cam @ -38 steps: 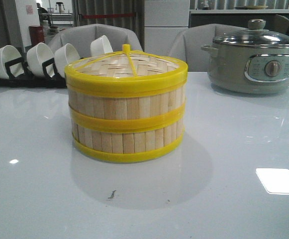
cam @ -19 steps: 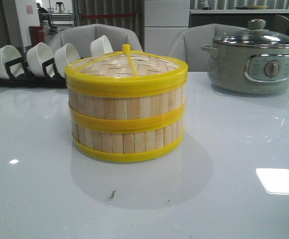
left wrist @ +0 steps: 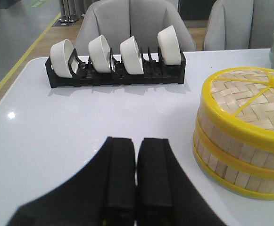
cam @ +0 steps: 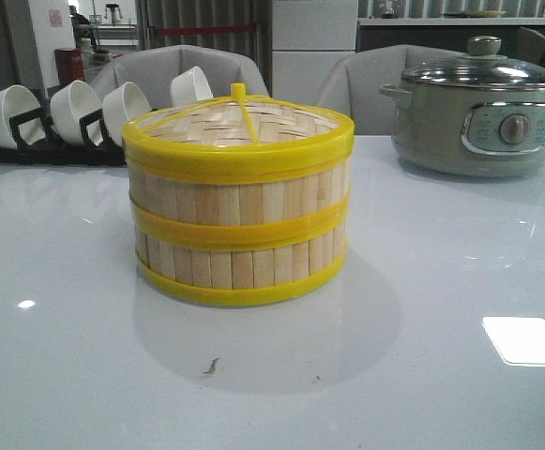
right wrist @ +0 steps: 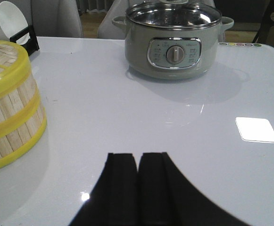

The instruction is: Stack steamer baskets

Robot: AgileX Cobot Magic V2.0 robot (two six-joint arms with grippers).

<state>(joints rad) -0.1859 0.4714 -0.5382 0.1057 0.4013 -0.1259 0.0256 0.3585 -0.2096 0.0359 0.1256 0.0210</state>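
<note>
Stacked already near the middle of the table (cam: 66, 375): two steamer baskets (cam: 239, 230) one on the other, woven lid (cam: 239, 127) seated on top; likely light, stiff but fragile in the slats, best pinched at the yellow rims rather than squeezed across the bamboo. Left gripper (left wrist: 136, 181) and right gripper (right wrist: 137, 183) both pressed together, holding nothing, well apart from the stack.

Probably a dining room: padded chairs (cam: 183, 66), bowl rack (left wrist: 115, 75), electric pot (cam: 478, 117).

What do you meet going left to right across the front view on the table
Black rack of white bowls → stacked steamer baskets with lid → grey electric pot.
</note>
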